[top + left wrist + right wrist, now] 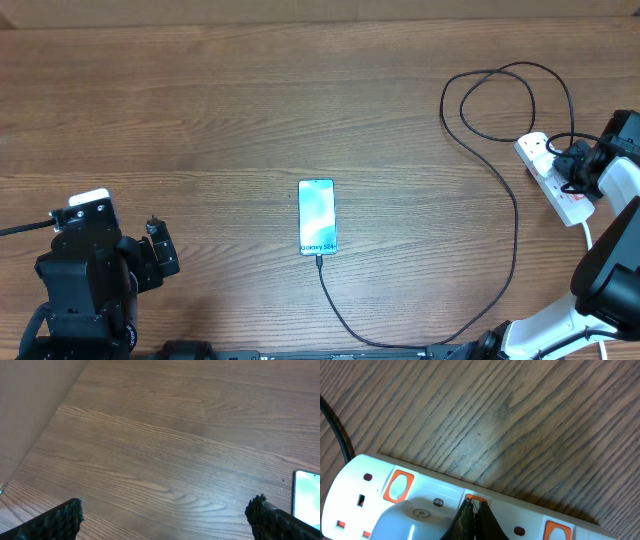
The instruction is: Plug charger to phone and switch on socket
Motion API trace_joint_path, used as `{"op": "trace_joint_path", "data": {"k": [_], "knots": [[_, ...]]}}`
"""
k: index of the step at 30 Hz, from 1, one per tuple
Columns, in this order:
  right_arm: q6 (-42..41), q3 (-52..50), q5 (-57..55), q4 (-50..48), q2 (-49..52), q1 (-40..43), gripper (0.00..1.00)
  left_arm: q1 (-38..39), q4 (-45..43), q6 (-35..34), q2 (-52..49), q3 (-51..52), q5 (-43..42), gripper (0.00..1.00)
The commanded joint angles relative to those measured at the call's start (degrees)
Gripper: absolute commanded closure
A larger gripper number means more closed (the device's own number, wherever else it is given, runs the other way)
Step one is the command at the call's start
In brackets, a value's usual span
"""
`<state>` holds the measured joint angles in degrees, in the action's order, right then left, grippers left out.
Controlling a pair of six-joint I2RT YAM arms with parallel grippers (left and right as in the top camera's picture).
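The phone (317, 217) lies face up mid-table with its screen lit; its edge shows in the left wrist view (306, 496). The black charger cable (500, 190) runs from the phone's lower end, curves right and loops up to the white socket strip (552, 177) at the right edge. My right gripper (475, 505) is shut, with its tips pressed on an orange-red switch (476, 498) of the strip (360, 480), beside a white adapter (415, 517). My left gripper (165, 515) is open and empty over bare wood, left of the phone.
A second orange switch (399, 485) and a third (557, 531) sit along the strip. The black cable (337, 430) crosses the wood at the left of the right wrist view. The wooden table (200, 120) fills the view.
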<state>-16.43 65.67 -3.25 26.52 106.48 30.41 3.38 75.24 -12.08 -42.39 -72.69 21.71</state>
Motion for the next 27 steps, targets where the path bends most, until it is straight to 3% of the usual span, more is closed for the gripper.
{"op": "trace_joint_path", "data": {"k": [1, 27], "knots": [[0.4, -0.2, 0.4, -0.5, 0.6, -1.2, 0.96, 0.1, 0.0, -0.8, 0.0, -0.2, 0.7, 0.0], [-0.1, -1.7, 0.4, 4.6, 0.6, -5.3, 0.96, 0.1, 0.0, -0.8, 1.4, -0.2, 0.7, 0.0]]}}
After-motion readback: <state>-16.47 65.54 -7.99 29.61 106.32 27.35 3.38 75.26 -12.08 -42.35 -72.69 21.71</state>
